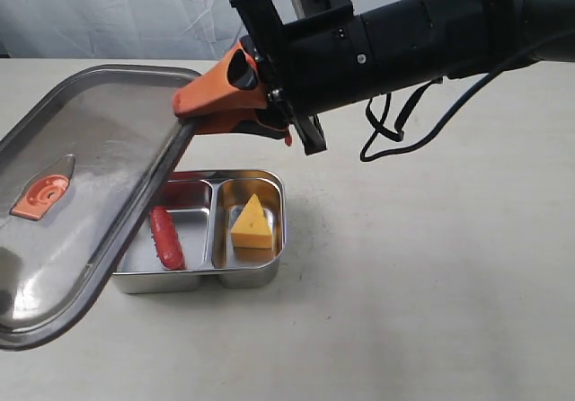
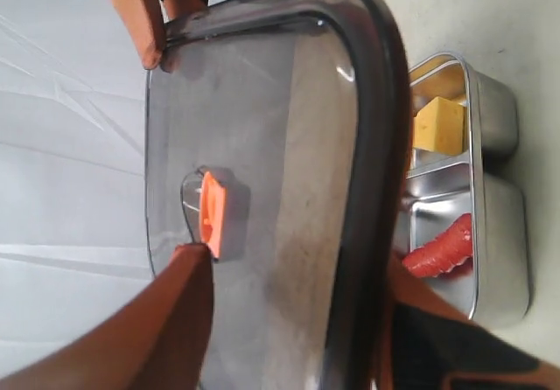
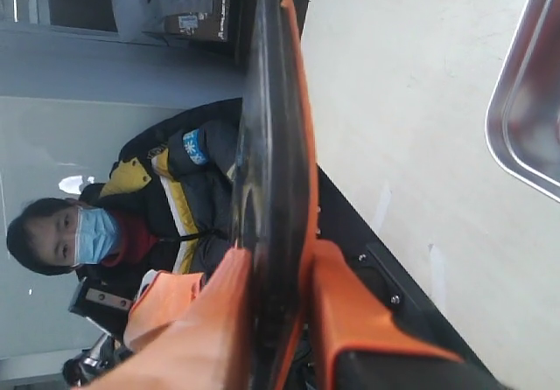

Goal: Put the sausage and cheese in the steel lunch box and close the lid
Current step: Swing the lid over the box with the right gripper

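The dark see-through lid [image 1: 90, 194] with its orange valve [image 1: 40, 194] hangs tilted above the left side of the steel lunch box [image 1: 269, 271]. My right gripper [image 1: 193, 113] is shut on the lid's far corner. My left gripper [image 2: 297, 263] is part open at the lid's opposite end, one finger above and one below; it is out of the exterior view. The red sausage [image 1: 166, 237] lies in the box's left compartment and the yellow cheese [image 1: 252, 223] in the right one. In the right wrist view the lid [image 3: 271, 101] stands edge-on between my right gripper's [image 3: 280, 254] fingers.
The box sits on a pale tabletop [image 1: 431, 293]. A loose black cable [image 1: 395, 122] hangs under the right arm. A masked person [image 3: 79, 224] shows behind the table in the right wrist view.
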Robot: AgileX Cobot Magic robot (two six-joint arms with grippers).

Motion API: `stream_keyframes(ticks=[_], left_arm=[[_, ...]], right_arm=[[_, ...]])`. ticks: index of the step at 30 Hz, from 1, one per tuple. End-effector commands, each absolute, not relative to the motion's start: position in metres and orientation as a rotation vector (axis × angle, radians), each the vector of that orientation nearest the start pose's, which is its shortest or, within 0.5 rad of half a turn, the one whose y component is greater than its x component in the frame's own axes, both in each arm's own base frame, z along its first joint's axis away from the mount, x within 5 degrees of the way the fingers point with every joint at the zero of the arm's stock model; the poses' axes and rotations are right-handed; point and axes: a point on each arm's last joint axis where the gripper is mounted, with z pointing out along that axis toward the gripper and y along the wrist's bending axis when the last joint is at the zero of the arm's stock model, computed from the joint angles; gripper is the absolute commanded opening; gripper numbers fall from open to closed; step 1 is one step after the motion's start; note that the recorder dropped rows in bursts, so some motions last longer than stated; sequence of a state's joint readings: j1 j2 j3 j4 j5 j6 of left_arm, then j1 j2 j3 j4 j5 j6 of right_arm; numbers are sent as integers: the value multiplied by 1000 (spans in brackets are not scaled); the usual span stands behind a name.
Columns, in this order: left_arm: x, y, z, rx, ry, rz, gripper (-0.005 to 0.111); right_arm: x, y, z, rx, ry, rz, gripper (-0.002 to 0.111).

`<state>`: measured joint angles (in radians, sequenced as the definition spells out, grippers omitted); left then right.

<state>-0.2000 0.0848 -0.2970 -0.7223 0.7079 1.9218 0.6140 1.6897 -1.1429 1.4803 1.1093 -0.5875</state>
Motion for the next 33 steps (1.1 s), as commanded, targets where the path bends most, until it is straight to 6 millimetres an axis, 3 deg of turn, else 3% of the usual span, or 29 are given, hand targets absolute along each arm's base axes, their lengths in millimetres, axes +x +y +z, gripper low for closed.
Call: stream_keyframes(ticks=[1,21,29,33], left_arm=[[25,-44,258,1458,1114,383,49],[30,-37,255,1429,1216,435,54],[31,-34,253,1419,1264,447,54],[34,-27,255,1327,1341,477,54]], right_arm=[[233,263,287,-541,2400,1862,-1],[245,264,289,-389,2347,1814,-1],[245,259,302,-351,2297,1754,-1],[241,247,312,-279,2251,1653,-1]])
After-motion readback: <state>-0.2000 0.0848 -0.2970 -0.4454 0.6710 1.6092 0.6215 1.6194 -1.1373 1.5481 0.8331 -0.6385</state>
